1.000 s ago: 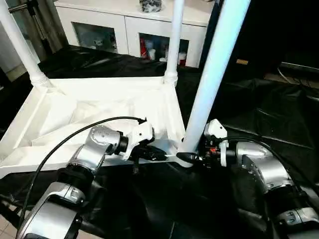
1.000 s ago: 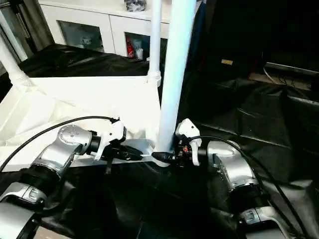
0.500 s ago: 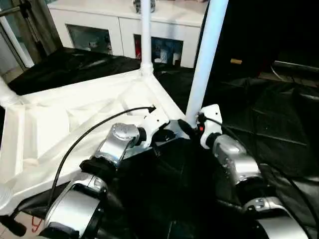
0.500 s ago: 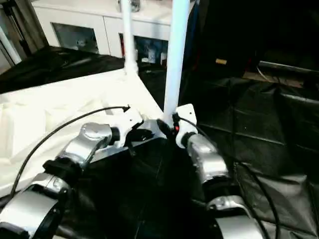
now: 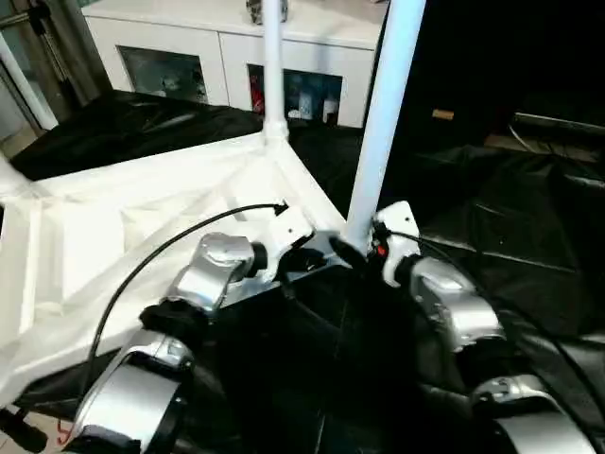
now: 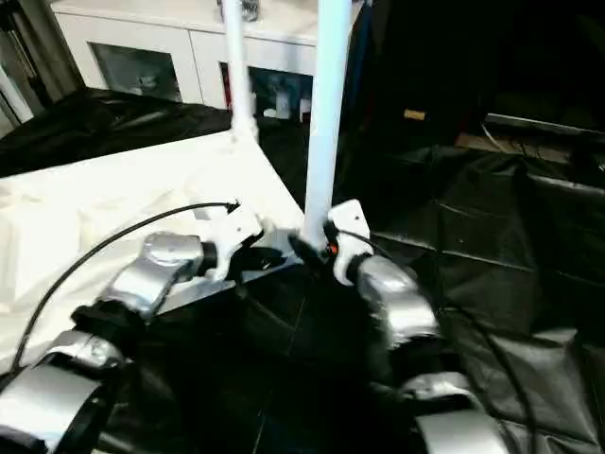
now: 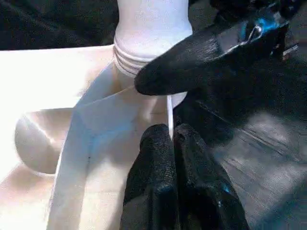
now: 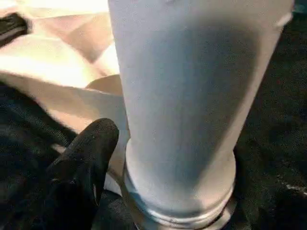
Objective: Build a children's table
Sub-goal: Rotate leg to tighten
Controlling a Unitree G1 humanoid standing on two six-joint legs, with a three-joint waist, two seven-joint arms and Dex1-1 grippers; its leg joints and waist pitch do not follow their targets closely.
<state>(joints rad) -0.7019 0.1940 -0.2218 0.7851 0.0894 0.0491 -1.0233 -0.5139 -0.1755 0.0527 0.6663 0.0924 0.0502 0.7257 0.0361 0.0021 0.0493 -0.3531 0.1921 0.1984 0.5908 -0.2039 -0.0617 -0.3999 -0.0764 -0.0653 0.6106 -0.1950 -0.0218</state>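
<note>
The children's table top (image 5: 113, 227) lies upside down on black cloth, white, with its ribbed underside facing up. A white tube leg (image 5: 383, 113) stands in the near corner socket, and another leg (image 5: 272, 66) stands at the far corner. My left gripper (image 5: 302, 257) is at the near corner, shut on the thin rim (image 7: 169, 110) of the top. My right gripper (image 5: 350, 251) is at the base of the near leg (image 8: 192, 96). It is open, and one black finger (image 8: 86, 163) stands just off the tube beside the socket collar.
A white cabinet (image 5: 236, 57) with glass doors stands behind the table. Black cloth (image 5: 492, 199) covers the floor to the right and in front. A black cable (image 5: 170, 251) arcs over my left forearm.
The whole picture has swung and tilted since a second ago. Both grippers stay at the same near corner, the left one still pinched on the rim.
</note>
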